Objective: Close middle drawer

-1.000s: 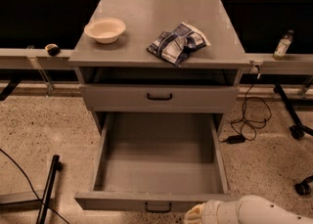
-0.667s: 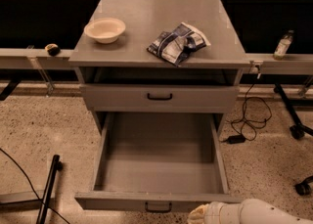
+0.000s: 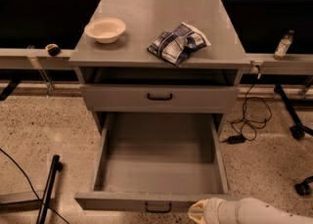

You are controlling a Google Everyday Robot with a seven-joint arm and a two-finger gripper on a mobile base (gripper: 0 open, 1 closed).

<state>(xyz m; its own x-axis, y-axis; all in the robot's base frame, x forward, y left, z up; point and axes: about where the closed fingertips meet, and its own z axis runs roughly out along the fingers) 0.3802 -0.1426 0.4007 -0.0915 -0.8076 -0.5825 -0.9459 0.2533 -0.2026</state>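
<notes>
**Below the cabinet, at the drawer front: lining up the closing push**

Low at the right of the camera view, my gripper (image 3: 198, 212) is hovering just beside the front panel of the middle drawer (image 3: 161, 169), to the right of its small black handle (image 3: 158, 208). I cannot tell whether it is touching the panel, but its fingers are standing together.

The drawer is lying ahead of me and is reaching away from me into the cabinet (image 3: 98, 56). Its front panel is running crosswise to that line of travel. I am judging that the push is going to have to run straight along that line. Because I am sitting off to the handle's side, a slanted shove is risking a skewed tray.

The drawer is showing as plain grey metal, wide and deep, and is standing pulled far out above the speckled floor with its tray bare. Above it, the first drawer (image 3: 160, 98) is sitting shut under a top that is carrying a bowl (image 3: 105, 29) and a crumpled bag (image 3: 178, 43).
</notes>
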